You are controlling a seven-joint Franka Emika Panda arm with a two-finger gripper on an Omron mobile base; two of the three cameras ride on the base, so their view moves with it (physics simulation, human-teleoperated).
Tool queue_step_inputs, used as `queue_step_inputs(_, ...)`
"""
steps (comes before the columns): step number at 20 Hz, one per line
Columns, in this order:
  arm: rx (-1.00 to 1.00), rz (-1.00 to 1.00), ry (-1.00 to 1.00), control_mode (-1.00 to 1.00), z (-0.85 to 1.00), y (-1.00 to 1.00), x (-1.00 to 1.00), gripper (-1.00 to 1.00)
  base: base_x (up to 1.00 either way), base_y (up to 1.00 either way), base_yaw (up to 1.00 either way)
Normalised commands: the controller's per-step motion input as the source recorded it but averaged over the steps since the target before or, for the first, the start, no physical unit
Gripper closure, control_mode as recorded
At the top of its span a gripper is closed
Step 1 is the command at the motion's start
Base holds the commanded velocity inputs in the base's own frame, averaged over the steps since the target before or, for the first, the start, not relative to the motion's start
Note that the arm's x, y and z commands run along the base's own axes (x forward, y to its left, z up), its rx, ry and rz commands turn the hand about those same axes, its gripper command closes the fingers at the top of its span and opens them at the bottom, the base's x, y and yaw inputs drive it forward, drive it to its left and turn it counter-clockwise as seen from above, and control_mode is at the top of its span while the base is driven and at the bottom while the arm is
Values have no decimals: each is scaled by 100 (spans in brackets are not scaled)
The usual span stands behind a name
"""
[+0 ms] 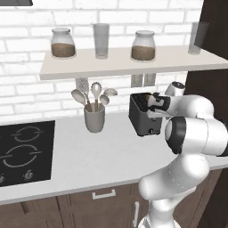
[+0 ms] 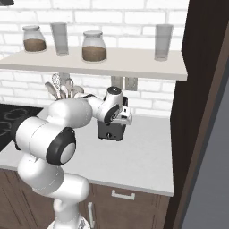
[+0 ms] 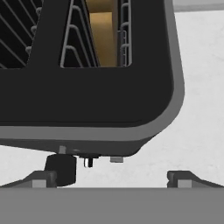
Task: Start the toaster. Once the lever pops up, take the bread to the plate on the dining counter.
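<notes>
**Gripper over toaster end, lever not yet pressed**

Step in hand, as I judge it: starting the toaster. The white arm's two-finger gripper [image 3: 112, 177] hangs directly above the front end of the small boxy dark grey-black toaster [image 1: 143, 116], fingers spread wide, holding nothing. In the hand view the two dark finger tips sit at 7 and 5 o'clock, with the toaster's rounded edge between and above them. A small black knob or lever stub [image 3: 61, 168] shows at about 7 o'clock, just beside the left tip; can't tell if they touch.

Next move probably calls for lining a finger up over that stub and pushing down along the toaster's face. Then wait for the pop-up before reaching for the slice.

The squarish tan-brown bread slice [image 3: 103, 37] stands upright in the right-hand slot, at 12 o'clock in the hand view, between wire guides. The other slot looks empty.

Toaster sits on the pale grey counter [image 1: 89, 156], below the shelf, at 3 o'clock from the grey utensil cup [image 1: 94, 118].
</notes>
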Motion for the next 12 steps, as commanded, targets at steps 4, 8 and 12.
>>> queue_step_inputs(4, 0, 0, 0, -100, -25, 0, 0, -100, 0, 0, 0)
queue_step_inputs(8, 0, 0, 0, -100, -29, 0, 0, -100, 0, 0, 0)
queue_step_inputs(12, 0, 0, 0, -100, -18, 0, 0, -100, 0, 0, 0)
